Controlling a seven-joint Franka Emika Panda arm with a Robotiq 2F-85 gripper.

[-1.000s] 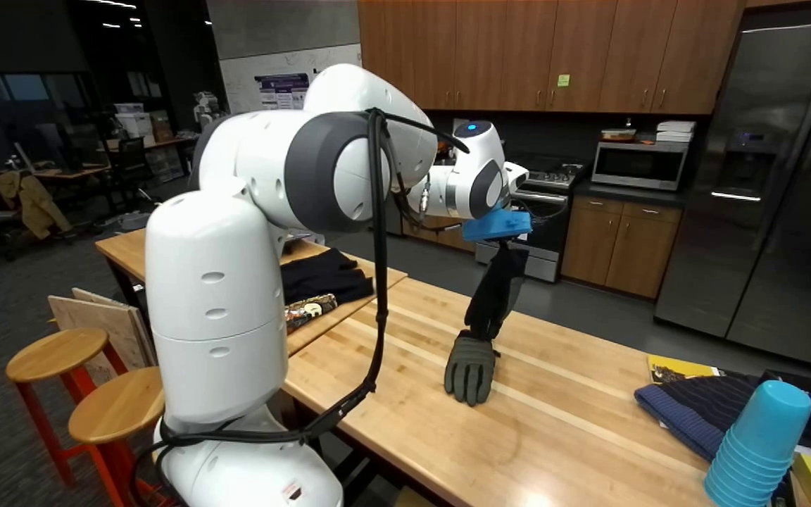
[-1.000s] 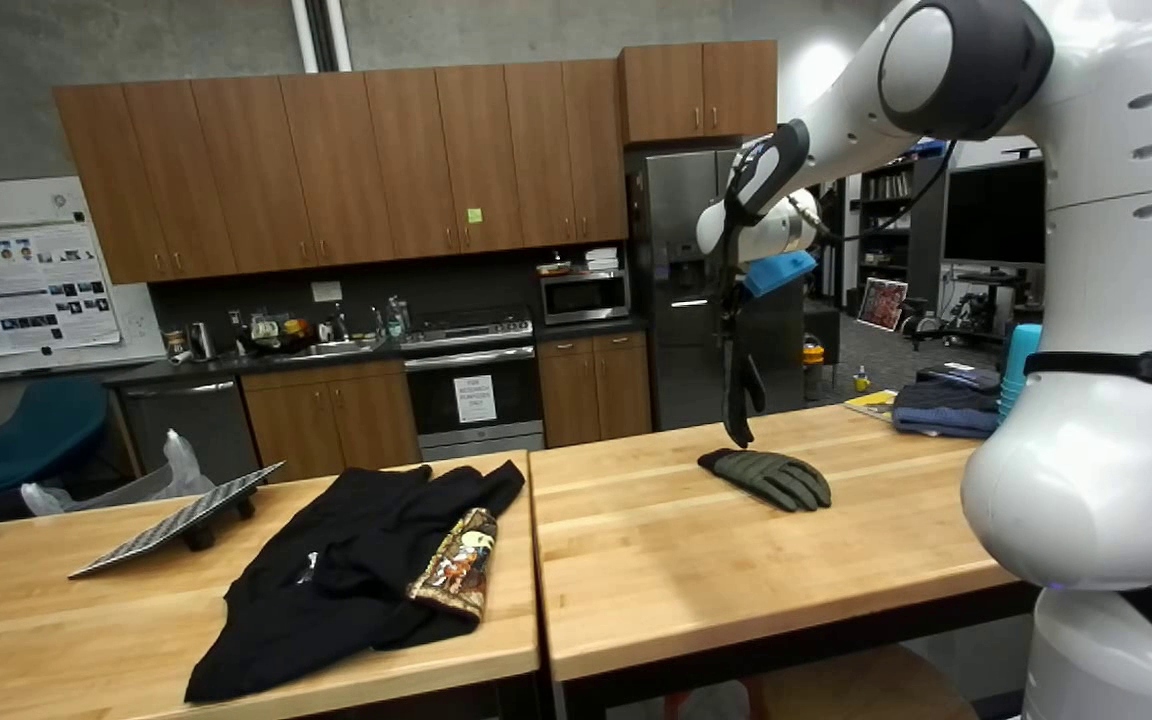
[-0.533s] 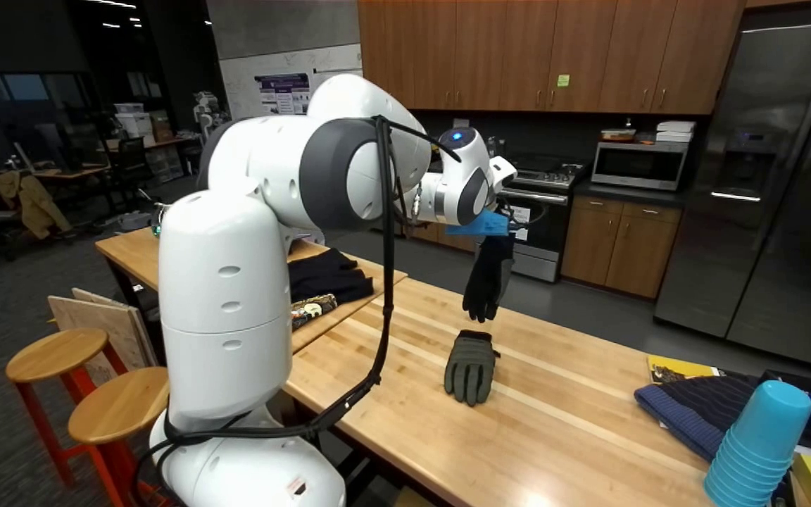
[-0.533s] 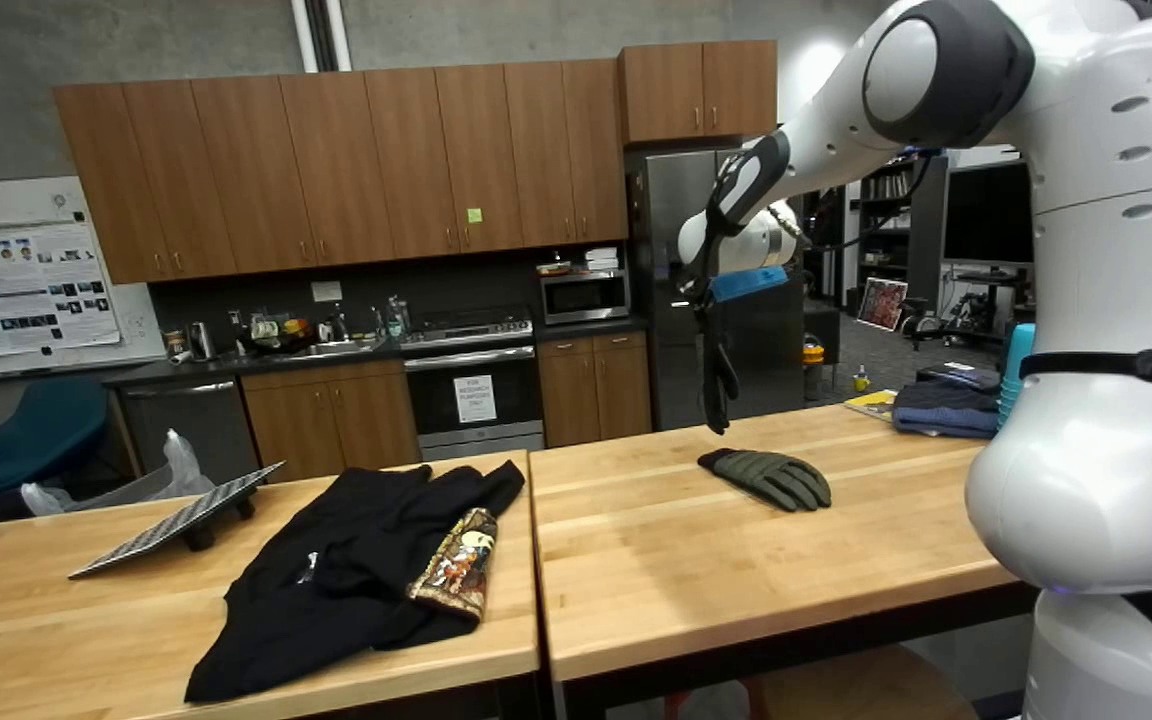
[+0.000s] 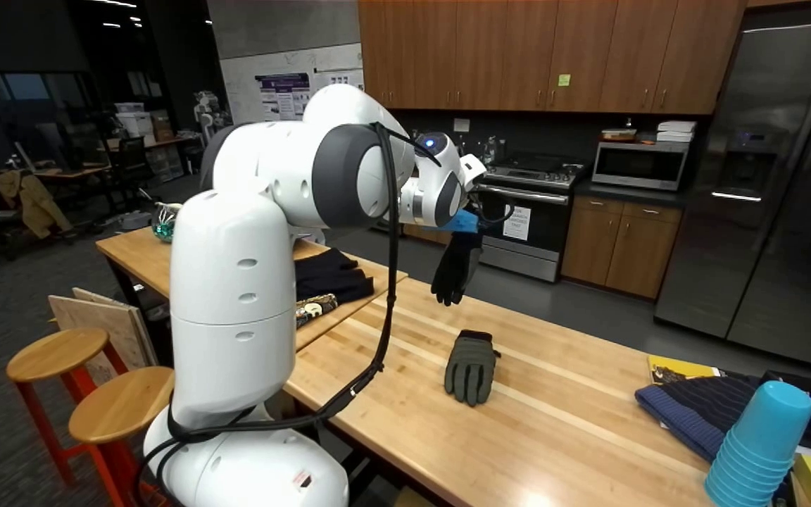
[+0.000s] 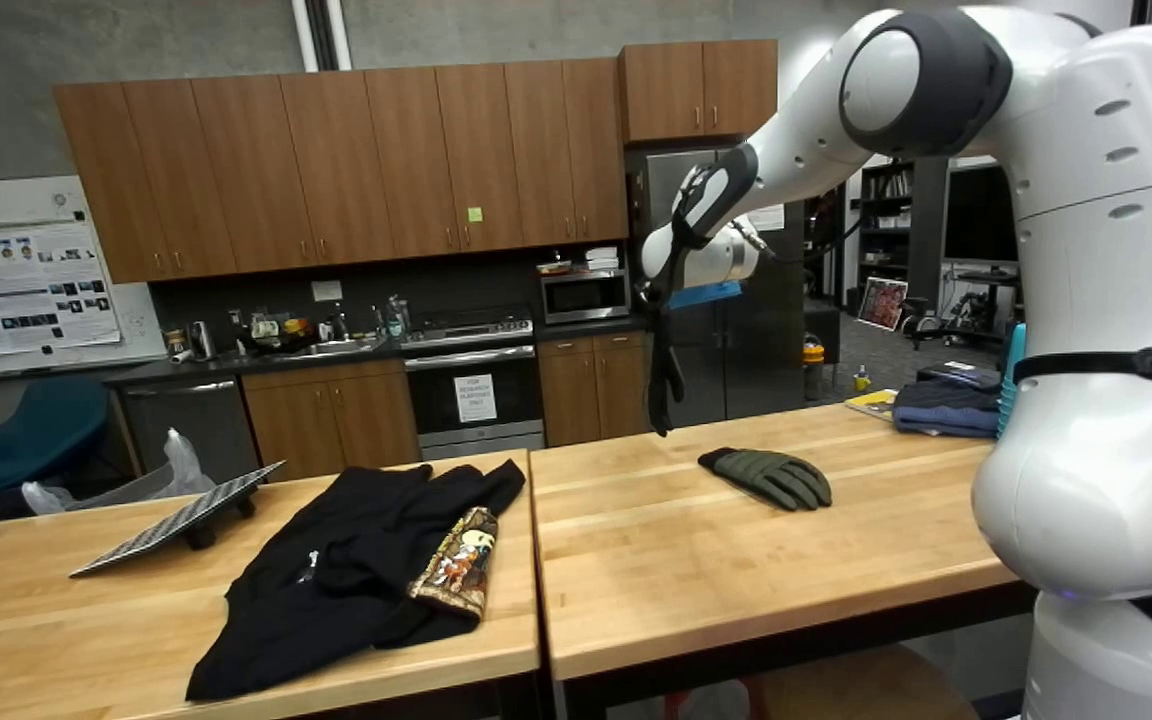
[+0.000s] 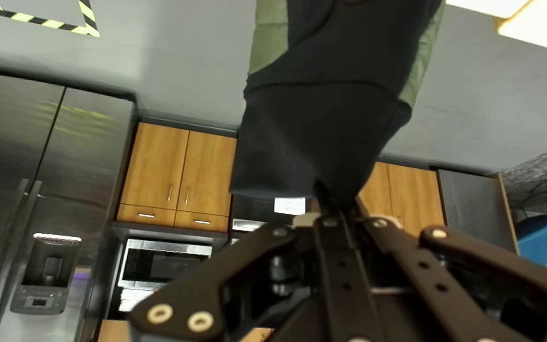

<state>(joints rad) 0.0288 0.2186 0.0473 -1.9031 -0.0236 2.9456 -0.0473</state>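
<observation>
My gripper [image 7: 335,197] is shut on a black glove [image 7: 321,118] with green-grey sides, pinched at its cuff edge in the wrist view. The held glove hangs fingers-down above the table's far side in both exterior views, as the dark glove [image 5: 457,267] and seen nearly edge-on as the thin black glove [image 6: 662,385]. Below it, apart from it, a green-grey glove [image 5: 471,370] with a black cuff lies flat on the wooden table [image 5: 553,422]. My fingertips are partly hidden by the held glove's fabric.
A second table [image 6: 16,620] adjoins, bearing a black garment [image 6: 336,590], a patterned pouch [image 6: 458,565] and a tilted panel [image 6: 181,515]. Stacked blue cups [image 5: 757,451], a navy knit hat [image 5: 687,412] and a yellow packet [image 5: 676,368] sit at the table's far end.
The arm has carried the hanging glove leftward in both exterior views, away from above the lying glove and toward the seam between the tables. The lying glove has stayed put.
</observation>
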